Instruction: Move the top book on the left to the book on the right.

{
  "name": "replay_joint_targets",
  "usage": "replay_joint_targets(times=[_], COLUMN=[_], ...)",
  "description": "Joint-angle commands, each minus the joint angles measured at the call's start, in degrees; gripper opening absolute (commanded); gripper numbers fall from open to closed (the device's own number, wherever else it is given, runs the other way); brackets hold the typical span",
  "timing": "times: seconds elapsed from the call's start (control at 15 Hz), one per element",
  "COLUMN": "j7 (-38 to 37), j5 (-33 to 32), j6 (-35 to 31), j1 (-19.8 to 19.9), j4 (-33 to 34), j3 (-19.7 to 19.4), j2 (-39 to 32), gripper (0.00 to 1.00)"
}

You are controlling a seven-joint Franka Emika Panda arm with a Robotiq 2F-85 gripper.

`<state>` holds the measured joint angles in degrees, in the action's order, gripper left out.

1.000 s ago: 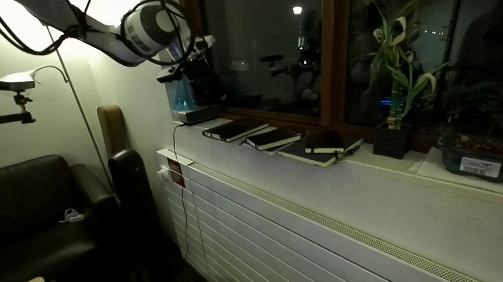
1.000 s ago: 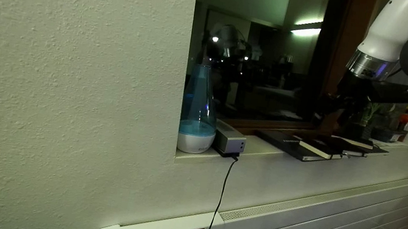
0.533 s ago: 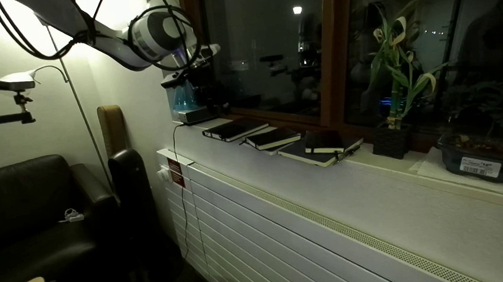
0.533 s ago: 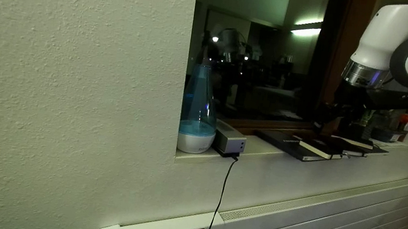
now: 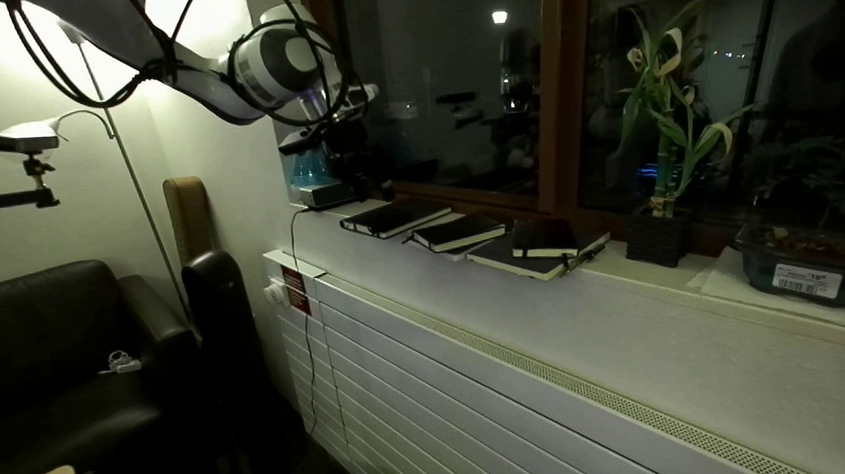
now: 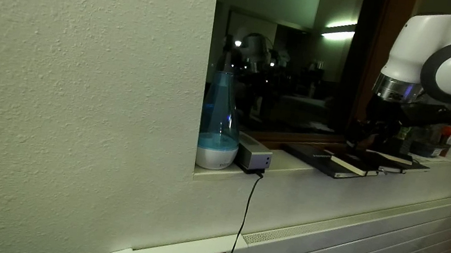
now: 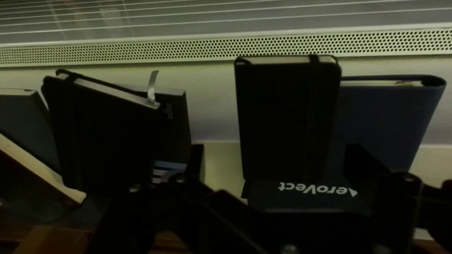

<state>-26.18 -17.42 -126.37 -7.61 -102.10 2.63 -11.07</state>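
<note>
The top book on the left is a black notebook [image 7: 282, 116], lying on a dark blue AeroVect book [image 7: 385, 113]. This pair also shows in both exterior views, with the black notebook [image 5: 406, 213] at the left end of the row and the AeroVect book [image 6: 312, 155] under it. My gripper [image 7: 275, 155] is open and empty. Its fingers are spread wider than the black notebook, one on each side in the wrist view. In both exterior views the gripper [image 5: 371, 187] hangs low over the left pair. On the right, a small black notebook [image 5: 544, 237] lies on a larger grey book [image 5: 502, 256].
A middle black notebook [image 5: 459, 231] lies on another dark book beside the left pair. A blue humidifier [image 6: 220, 126] and grey box [image 6: 256, 153] stand at the sill's end. A potted plant [image 5: 657, 239] and plastic tub [image 5: 804, 270] stand to the right. The window is behind.
The arm and gripper have moved down toward the left books, shifting right in one exterior view and left in the other. The books have not moved.
</note>
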Motion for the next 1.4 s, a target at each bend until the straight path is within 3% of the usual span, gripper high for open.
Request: replay_joint_targets(times=[0.0,0.33,0.73,1.33], j7=[6.33,14.53,15.42,21.16], j5=[3.33,8.89,8.86,15.52], j6=[2.59,4.69,7.02,7.44], j1=[0.50,0.85,1.26,4.09], j4=[2.51,5.18,7.53,9.16], j3=[0.26,0.65,-0.30,-0.13], j2=[-1.24,-3.47,-4.74,-6.79], gripper=[1.00,1.00,1.00,1.00])
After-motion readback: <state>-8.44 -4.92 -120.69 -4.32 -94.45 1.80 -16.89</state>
